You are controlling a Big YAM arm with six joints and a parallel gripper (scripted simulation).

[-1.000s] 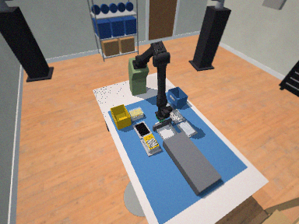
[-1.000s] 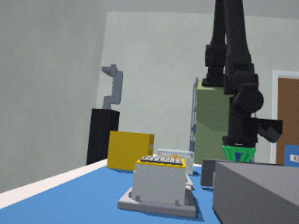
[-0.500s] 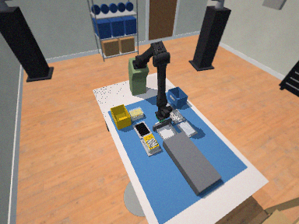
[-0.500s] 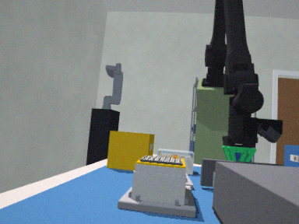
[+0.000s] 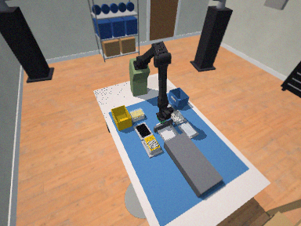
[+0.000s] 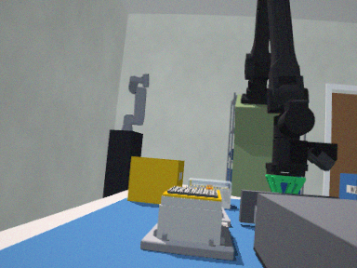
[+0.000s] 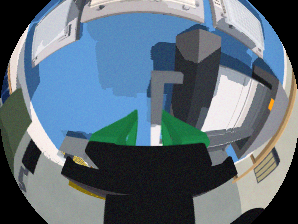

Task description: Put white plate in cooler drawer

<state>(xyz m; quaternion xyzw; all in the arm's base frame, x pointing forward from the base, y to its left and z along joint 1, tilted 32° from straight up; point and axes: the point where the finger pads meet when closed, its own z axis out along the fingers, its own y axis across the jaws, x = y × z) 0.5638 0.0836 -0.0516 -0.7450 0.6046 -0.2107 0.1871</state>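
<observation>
The cooler CD's grey housing (image 5: 194, 165) (image 6: 302, 228) stands with its drawer open toward the arm's base. The lamp (image 7: 271, 104) is amber. The drawer's dark front (image 6: 247, 207) (image 7: 197, 75) carries a grey bar handle (image 7: 157, 100). My gripper (image 6: 284, 187) (image 7: 149, 113) is partly open, pointing down close in front of the drawer front; the handle shows between and beyond its green fingertips, not visibly clamped. A white surface (image 5: 168, 133) (image 7: 227, 95) shows inside the drawer; I cannot tell surely whether it is the white plate or the bare floor.
A white plate (image 5: 188, 129) lies in a nest right of the drawer, another nest (image 5: 177, 117) nearer the base. The tip box (image 5: 152, 143) (image 6: 191, 216) stands left of the cooler. The yellow bin (image 5: 122, 118) (image 6: 155, 180) is far left, the blue bin (image 5: 179, 98) at back right.
</observation>
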